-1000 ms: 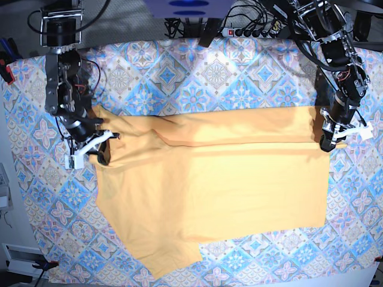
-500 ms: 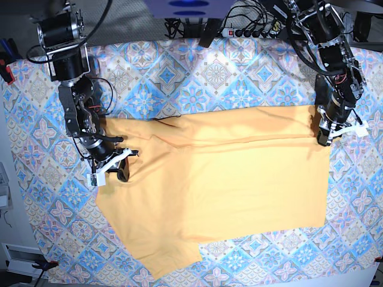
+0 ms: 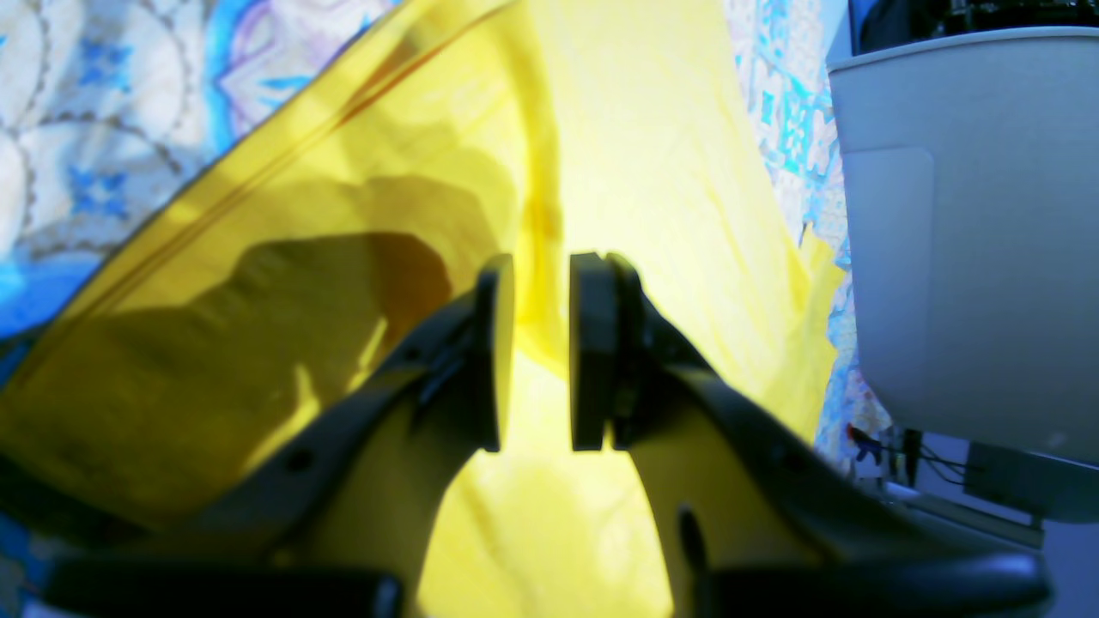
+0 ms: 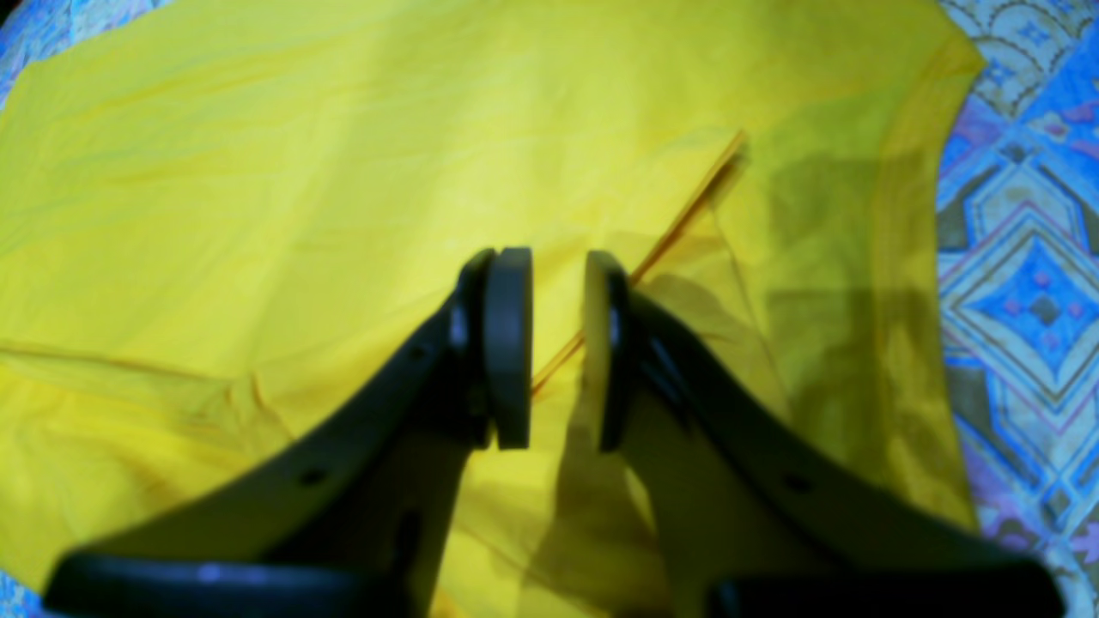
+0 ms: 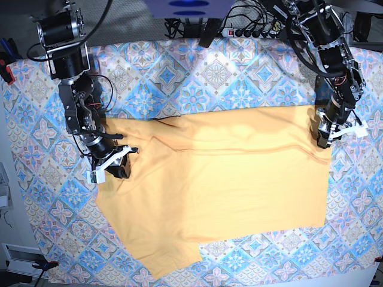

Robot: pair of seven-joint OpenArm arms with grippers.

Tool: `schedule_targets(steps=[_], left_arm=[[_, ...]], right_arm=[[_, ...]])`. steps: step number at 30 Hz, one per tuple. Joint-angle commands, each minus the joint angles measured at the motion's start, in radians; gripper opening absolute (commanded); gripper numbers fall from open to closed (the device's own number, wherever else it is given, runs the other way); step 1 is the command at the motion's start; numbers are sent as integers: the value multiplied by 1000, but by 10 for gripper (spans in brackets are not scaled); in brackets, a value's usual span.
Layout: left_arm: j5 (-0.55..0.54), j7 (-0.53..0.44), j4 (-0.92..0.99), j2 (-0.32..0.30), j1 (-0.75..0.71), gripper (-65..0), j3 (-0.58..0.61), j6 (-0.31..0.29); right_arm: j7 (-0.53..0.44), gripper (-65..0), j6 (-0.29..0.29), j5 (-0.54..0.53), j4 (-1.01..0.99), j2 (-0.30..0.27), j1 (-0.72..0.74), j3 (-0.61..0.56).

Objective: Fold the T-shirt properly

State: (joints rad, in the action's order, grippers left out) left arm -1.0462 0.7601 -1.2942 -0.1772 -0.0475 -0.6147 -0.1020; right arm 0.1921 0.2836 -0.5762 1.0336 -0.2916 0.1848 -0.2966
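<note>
On the blue-and-pink tiled tablecloth (image 5: 197, 78), we see the yellow-orange cotton T-shirt (image 5: 227, 179) stretching left-right between the slightly parted left gripper (image 3: 541, 352) and right gripper (image 4: 556, 348), neither pinching cloth.

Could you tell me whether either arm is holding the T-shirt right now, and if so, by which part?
Nothing is held: both the left gripper and right gripper have their jaws parted over the T-shirt.

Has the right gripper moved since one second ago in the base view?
Yes. The right gripper moved toward the bottom and right of the view, farther over the yellow-orange cotton T-shirt, judged against the blue-and-pink patterned tablecloth.
</note>
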Motion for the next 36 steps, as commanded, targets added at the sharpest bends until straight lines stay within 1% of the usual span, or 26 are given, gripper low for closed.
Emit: schedule_targets(steps=[1, 5, 7, 10, 12, 14, 16, 18, 22, 26, 30, 36], left_arm=[[-16, 0, -35, -14, 8, -534, -3, -14], [-16, 2, -140, -14, -44, -535, -1, -14], [-16, 11, -193, -11, -73, -535, 9, -14], [-18, 43, -252, 5, -108, -535, 13, -14], [-18, 52, -266, 8, -133, -535, 13, -12], [-18, 54, -266, 9, -154, -535, 13, -12], [-15, 54, -264, 9, -176, -535, 16, -12], [-35, 54, -264, 12, -202, -535, 14, -12], [-125, 52, -256, 31, -254, -535, 11, -11], [-196, 51, -164, 52, -269, -536, 8, -11], [-199, 54, -95, 78, -280, -536, -46, -11], [-199, 49, -14, 74, -266, -531, -67, -11]], right_arm=[[-29, -547, 7, -9, 37, -11, 22, 4], [-23, -547, 7, -6, 119, -25, -49, 4], [-23, -547, 7, -6, 162, -51, -90, 4], [-23, -548, 7, -5, 202, -74, -147, 4], [-23, -548, 7, -5, 215, -100, -183, 6], [-23, -548, 7, -5, 224, -110, -225, 38], [-23, -548, 7, -5, 241, -110, -276, 95], [-23, -547, 7, -5, 273, -110, -324, 142], [-21, -546, 7, -5, 325, -110, -384, 187], [-21, -547, 7, -5, 336, -110, -408, 191], [-21, -547, 7, -5, 347, -110, -423, 191], [-21, -546, 7, -5, 363, -110, -434, 190]])
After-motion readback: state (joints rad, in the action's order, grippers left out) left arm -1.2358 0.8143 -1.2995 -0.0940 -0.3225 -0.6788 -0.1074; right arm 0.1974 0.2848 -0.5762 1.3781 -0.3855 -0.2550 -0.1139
